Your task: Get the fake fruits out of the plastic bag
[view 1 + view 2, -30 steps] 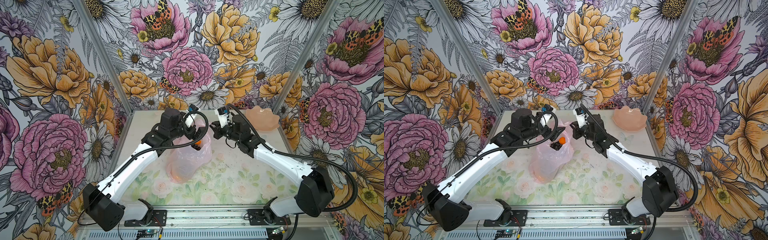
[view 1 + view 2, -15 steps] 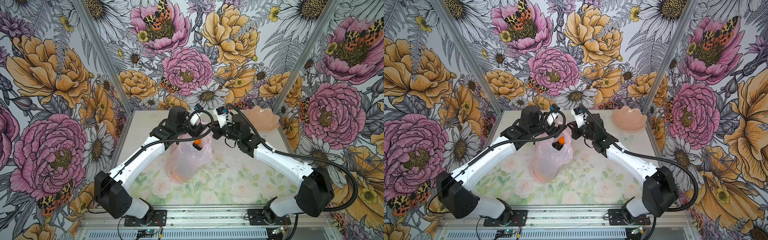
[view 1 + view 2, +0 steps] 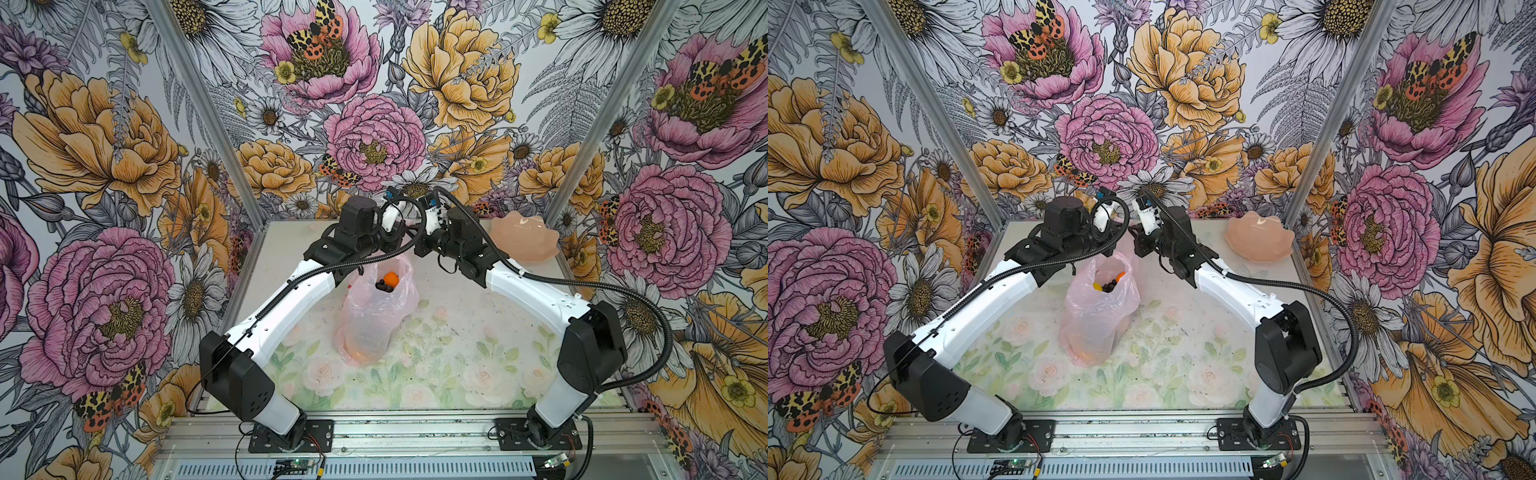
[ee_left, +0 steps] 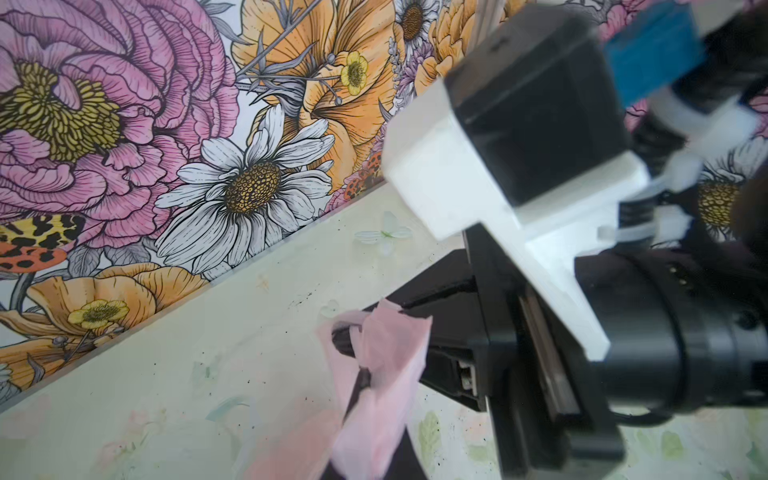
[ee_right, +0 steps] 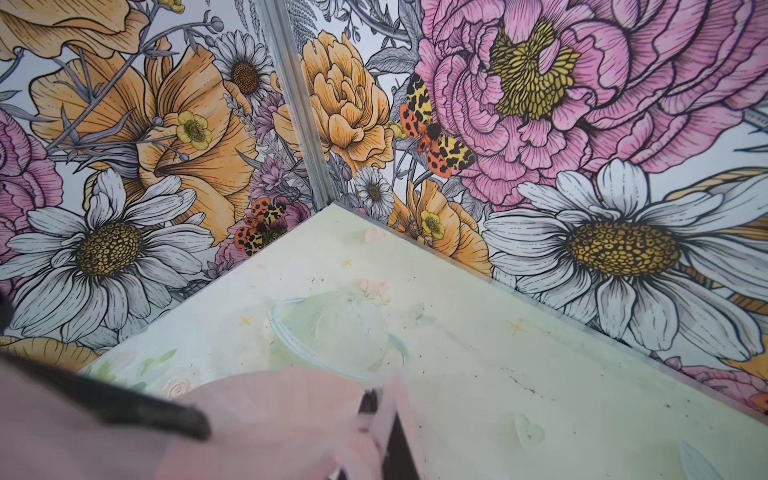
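In a top view the plastic bag (image 3: 374, 316) stretches mouth rearward, left pincer (image 3: 398, 241) and right pincer (image 3: 420, 248) clenching it

Bag (image 3: 374, 320) contents: below orange (image 3: 390, 277) and grapes (image 3: 381, 286), only blurred shapes behind pink film.
Pink dish: plain; at back right corner of table.
Bag in wrist views: out of focus, cut off by edge.

Fruits (image 3: 388, 280) in bag (image 3: 374, 320), seemingly on table (image 3: 457, 353).
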{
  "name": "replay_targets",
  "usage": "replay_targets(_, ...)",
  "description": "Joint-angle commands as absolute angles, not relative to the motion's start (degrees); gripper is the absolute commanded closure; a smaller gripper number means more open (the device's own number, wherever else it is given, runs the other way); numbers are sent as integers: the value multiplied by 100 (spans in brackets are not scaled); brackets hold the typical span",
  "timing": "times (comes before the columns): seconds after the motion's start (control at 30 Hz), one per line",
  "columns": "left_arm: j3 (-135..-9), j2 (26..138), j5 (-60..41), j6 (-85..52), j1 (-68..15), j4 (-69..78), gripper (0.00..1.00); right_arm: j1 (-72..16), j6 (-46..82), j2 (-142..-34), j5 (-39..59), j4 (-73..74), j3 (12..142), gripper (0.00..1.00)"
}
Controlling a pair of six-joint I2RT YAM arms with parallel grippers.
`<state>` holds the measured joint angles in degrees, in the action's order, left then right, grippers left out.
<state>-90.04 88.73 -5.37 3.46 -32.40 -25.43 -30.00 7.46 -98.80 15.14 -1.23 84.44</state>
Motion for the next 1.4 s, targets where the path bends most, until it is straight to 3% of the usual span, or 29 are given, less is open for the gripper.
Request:
replay_targets(0.0, -9578, 8892, 345, -618, -3308, -2787, 100, -2843, 789, -10024, 1091, -303, 8919, 76)
replay_targets(0.07, -9983, 9005, 1332, -1226, -3320, -3255, 100, -2839, 1017, -9778, 785, -396, 8880, 50)
replay_targets(0.13, -10325, 9107, 2196, -1928, -3221, -3813, 100, -2887, 1290, -9403, 620, -437, 8635, 36)
replay_targets(0.3, -10478, 9067, 3389, -2728, -3077, -4288, 100, -3553, 1732, -8081, -530, -594, 7648, 14)
replay_targets(0.53, -10316, 9078, 3087, -3034, -2951, -4276, 100, -5027, 2218, -7339, -2113, -777, 6935, 2)
replay_targets(0.7, -10074, 8945, 3053, -3201, -2940, -4267, 100, -5647, 2409, -7862, -2680, -1062, 7301, 1)
replay_targets(0.87, -9978, 8820, 2933, -3328, -2875, -4263, 100, -5705, 2425, -8785, -3092, -1428, 7983, 1)
replay_targets(1.0, -9951, 8789, 2804, -3421, -2809, -4253, 100, -5446, 2330, -9497, -2952, -1439, 8525, 7)
replay_targets(1.13, -9908, 8789, 2592, -3557, -2659, -4212, 100, -5036, 2350, -9946, -2696, -1430, 8968, 21)
replay_targets(1.17, -9922, 8789, 2564, -3581, -2640, -4194, 100, -4960, 2335, -10010, -2590, -1428, 9073, 27)
replay_targets(1.23, -9922, 8803, 2525, -3635, -2556, -4141, 100, -4787, 2292, -10136, -2206, -1394, 9316, 51)
replay_targets(1.37, -10264, 9043, 2078, -3775, -2193, -4043, 100, -4335, 1930, -10310, -1645, -1395, 10027, 83)
